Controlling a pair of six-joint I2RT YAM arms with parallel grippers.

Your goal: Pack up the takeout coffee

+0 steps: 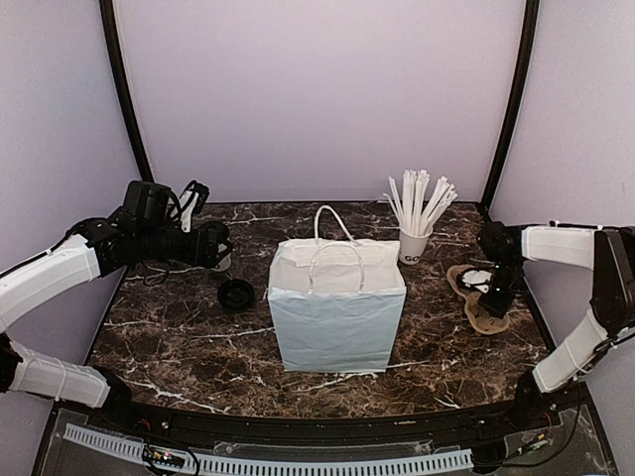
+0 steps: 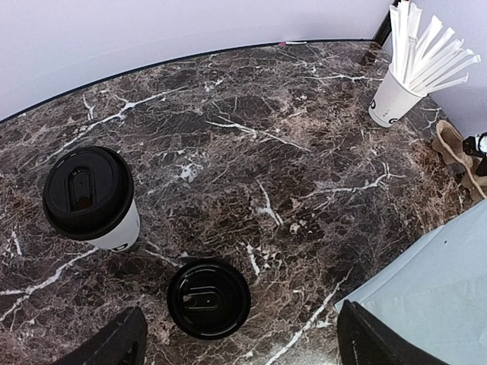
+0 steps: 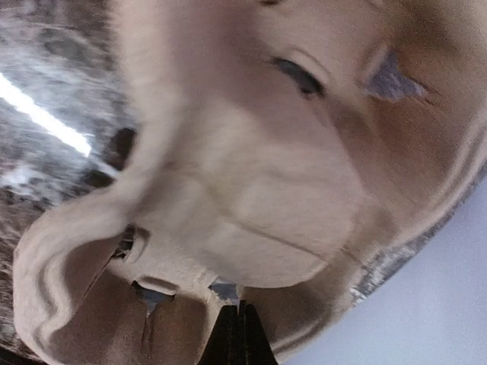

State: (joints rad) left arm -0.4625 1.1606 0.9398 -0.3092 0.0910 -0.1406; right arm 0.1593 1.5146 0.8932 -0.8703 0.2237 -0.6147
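The takeout coffee (image 2: 90, 196), a small white cup with a black lid, stands upright at the table's left, partly hidden under my left arm in the top view (image 1: 225, 261). My left gripper (image 2: 240, 350) hovers open above the table, holding nothing; the coffee lies ahead and to its left. A loose black lid (image 2: 208, 297) lies flat on the table. The white paper bag (image 1: 335, 307) stands open at the centre. My right gripper (image 3: 240, 328) is shut, its tips pinched on a ridge of the brown cup carrier (image 3: 251, 175) at the right edge (image 1: 483, 302).
A white cup of long white sticks (image 1: 415, 238) stands behind the bag's right corner, close to the carrier. The loose lid (image 1: 236, 294) lies left of the bag. The bag's side (image 2: 434, 281) is near my left gripper's right finger.
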